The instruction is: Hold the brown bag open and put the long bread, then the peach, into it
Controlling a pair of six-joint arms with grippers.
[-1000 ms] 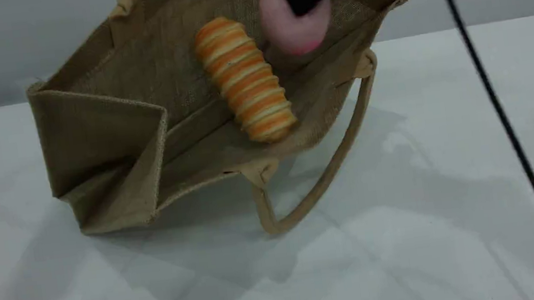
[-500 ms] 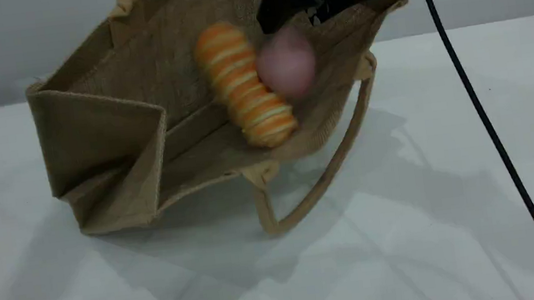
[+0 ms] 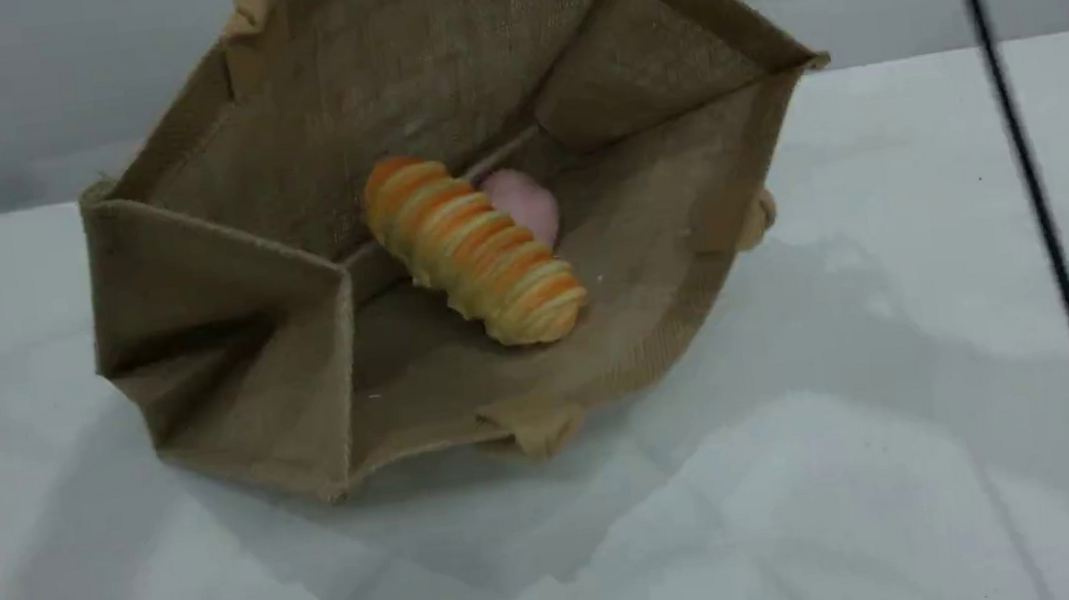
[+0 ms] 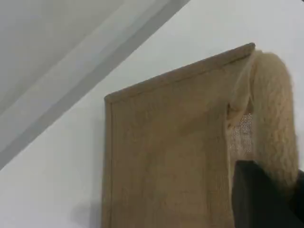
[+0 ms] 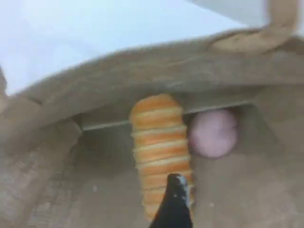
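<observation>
Left fingers [image 4: 266, 199] pinched tight on pale tan rope handle [image 4: 273, 123], holding big brown woven bag [image 3: 313, 295] open.

Right fingers [image 5: 175, 202] wide apart, empty, hanging right over bag mouth.

Long orange stripy bread [image 3: 473, 249] lies inside bag, long way slanting. Small pink round peach [image 3: 523, 203] tucked behind it, touching. Bag on white desk [image 3: 816, 469].

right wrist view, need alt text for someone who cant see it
Looking down into an open khaki-brown woven jute bag, a ridged golden-orange long bread loaf lies on the bottom with a small round dusty-pink peach right beside it. One dark fingertip of the right claw pokes up from the bottom edge, above the loaf and holding nothing.
</observation>
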